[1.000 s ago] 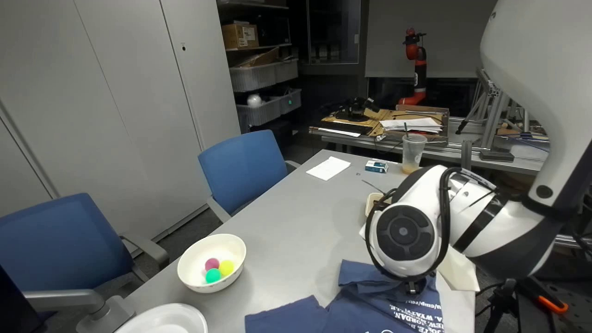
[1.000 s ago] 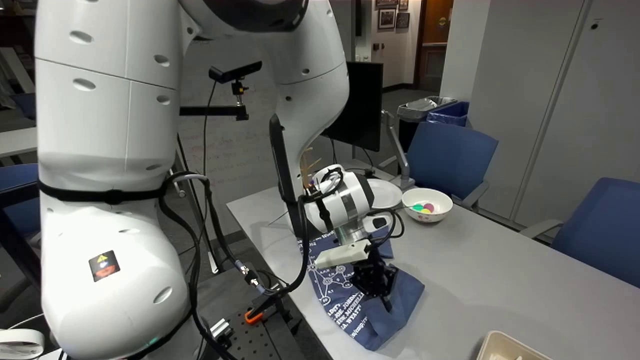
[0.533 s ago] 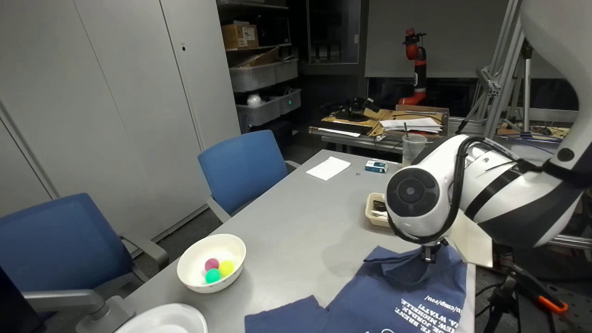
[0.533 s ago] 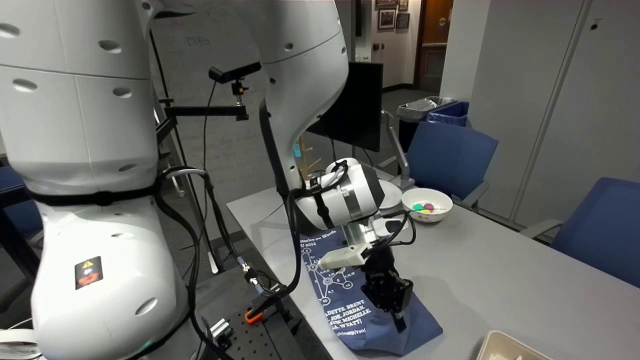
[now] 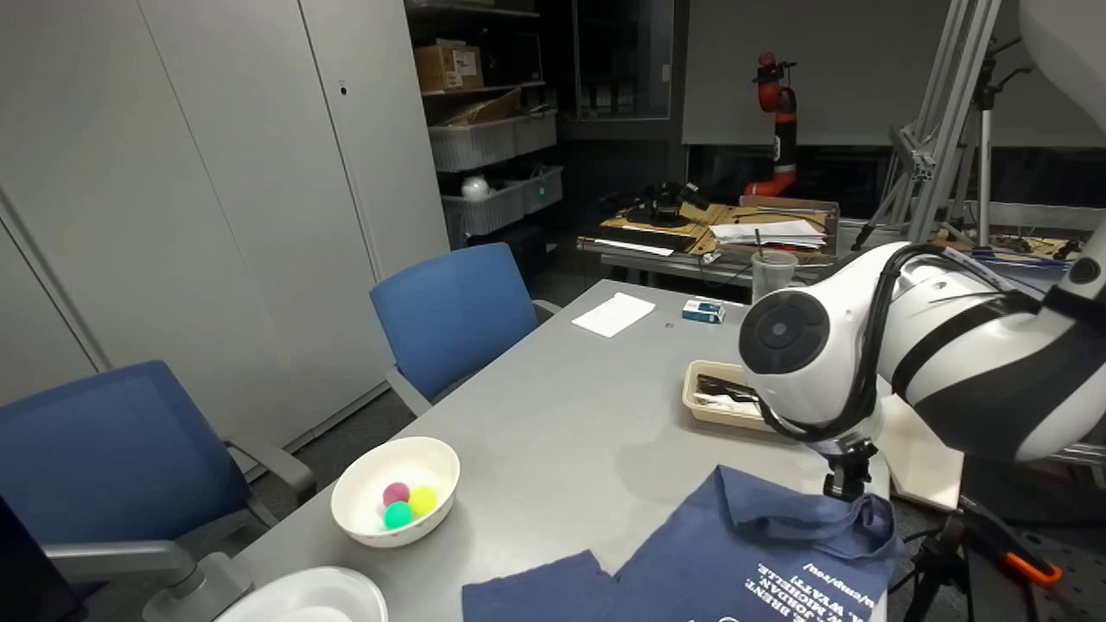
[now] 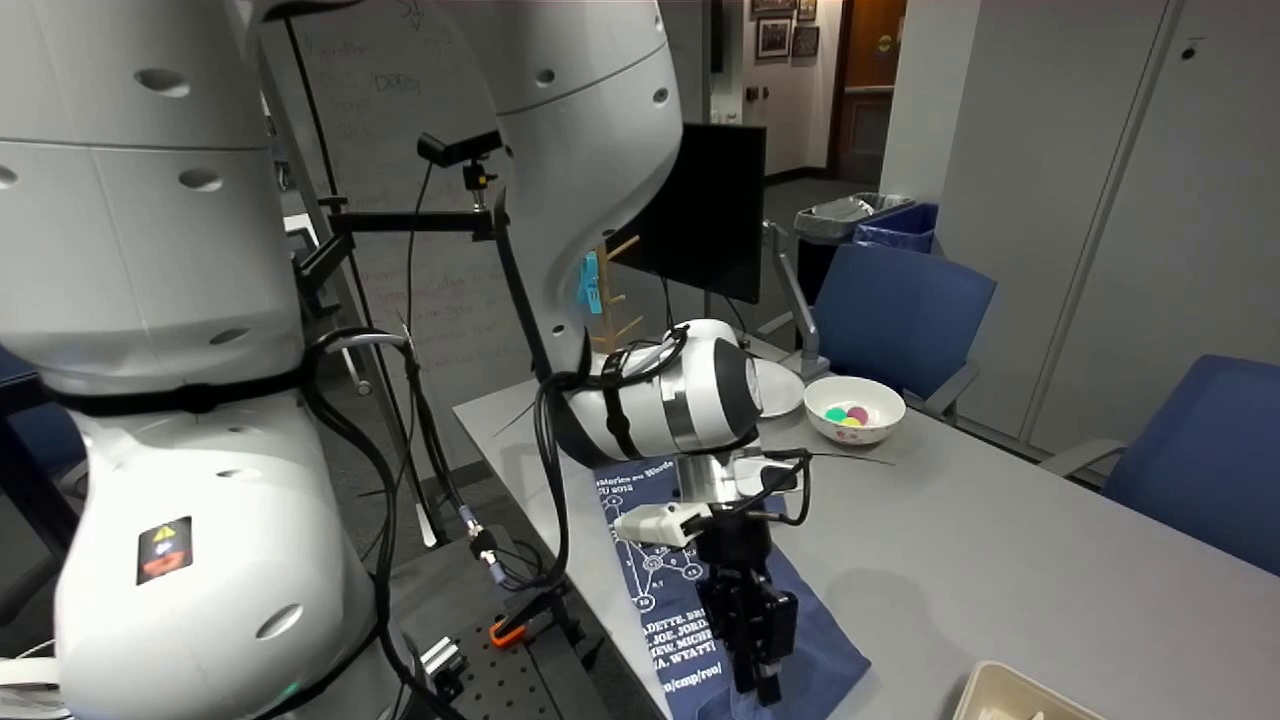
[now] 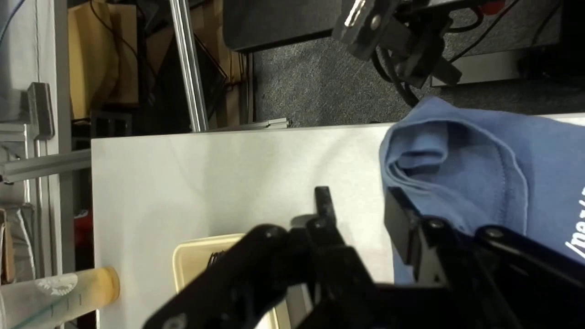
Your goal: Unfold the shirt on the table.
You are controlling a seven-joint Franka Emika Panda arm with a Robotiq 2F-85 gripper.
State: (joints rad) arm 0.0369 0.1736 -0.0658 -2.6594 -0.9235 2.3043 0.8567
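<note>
On the long lt-grey smooth-topped rect. table [image 5: 553,449], the dark navy-blue cloth T-shirt [image 5: 683,561] is laid by the long edge nearest the white jointed robot arm [image 6: 590,150]. White lettering is printed on it, plus a circle-and-line graphic visible in an exterior view. Its end facing the cluttered wooden-topped workbench [image 5: 702,231] is curled into a loose raised fold, seen overlapping the table's edge. Right at that fold the black two-finger gripper [image 7: 358,203] is held; its fingers [image 7: 398,219] are spread, w/ tabletop seen b/w them. Whether cloth is touched can't be told.

Nr the table's opp. long edge the round white bowl [image 5: 423,462] is placed, w/ one green ball [image 5: 398,516], one yellow ball [image 5: 423,500] & one magenta ball [image 5: 396,492] inside; just beside it, nr the same edge, the round white plate [image 5: 315,599] is set. Toward the table's workbench end are set the rect. beige container [image 5: 721,416] w/ black & white pcs in it, the flat white paper [image 5: 614,314], the small blue-and-white box [image 5: 703,311] & the clear plastic cup [image 7: 59,292] w/ amber liquid.

Rm: along that opp. edge of the table two blue-backed office chairs [image 5: 458,320] are placed, w/ the tall lt-grey cabinet wall [image 5: 216,173] behind. Past the table's workbench end, papers [image 5: 773,231] are stacked on the bench & the slim red-and-black robot arm [image 5: 767,97] is seen beyond; dark shelving [image 5: 501,86] is filled w/ translucent bins [image 5: 479,147] & cardboard. At the table's other end the black flat monitor [image 6: 725,215] is mounted.
</note>
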